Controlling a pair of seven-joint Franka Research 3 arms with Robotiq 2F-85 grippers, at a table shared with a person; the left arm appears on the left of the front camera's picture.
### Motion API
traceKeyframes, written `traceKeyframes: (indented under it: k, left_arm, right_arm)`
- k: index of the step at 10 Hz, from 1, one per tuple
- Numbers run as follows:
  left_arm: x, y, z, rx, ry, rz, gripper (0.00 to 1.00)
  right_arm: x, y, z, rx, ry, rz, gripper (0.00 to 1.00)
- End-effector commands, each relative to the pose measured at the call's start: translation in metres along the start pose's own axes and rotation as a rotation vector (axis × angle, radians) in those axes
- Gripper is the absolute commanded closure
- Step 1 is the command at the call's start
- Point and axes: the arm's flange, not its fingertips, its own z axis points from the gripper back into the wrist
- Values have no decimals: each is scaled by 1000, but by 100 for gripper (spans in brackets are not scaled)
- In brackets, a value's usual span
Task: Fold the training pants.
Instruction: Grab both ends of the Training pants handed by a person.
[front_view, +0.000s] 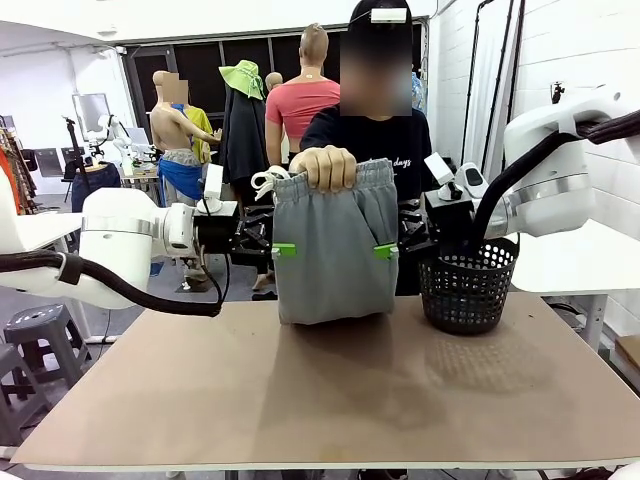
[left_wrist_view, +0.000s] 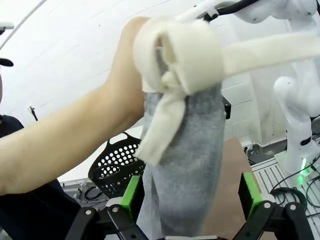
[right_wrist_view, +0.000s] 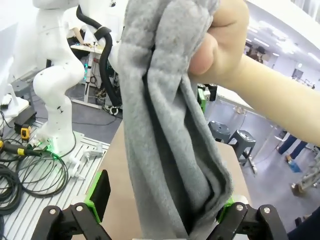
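Step looks like start: taking training pants (front_view: 335, 250) from person.
Pants hang just beside black basket (front_view: 468, 285), low edge near desk (front_view: 330, 400).
Person's fist (front_view: 325, 165) holds waistband.
Left hand (left_wrist_view: 190, 195), right hand (right_wrist_view: 160, 200): both wide open around pants, gripping nothing.
Next, I think: close on side edges.
Pants grey, soft, bunched, white string knotted.

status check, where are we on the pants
left gripper and right gripper open, each straddling a side edge. training pants hang folded from person's hand. black basket beside right gripper.
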Motion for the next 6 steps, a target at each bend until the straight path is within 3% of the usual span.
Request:
traceKeyframes:
  k: [1,6]
  left_arm:
    - [7,6,-10,36,13,87,0]
    - [9,18,-21,64,57,62,0]
  right_arm:
    - [9,-3,-9,-5,5,-30,0]
    - [32,-9,-9,35,-26,-36,0]
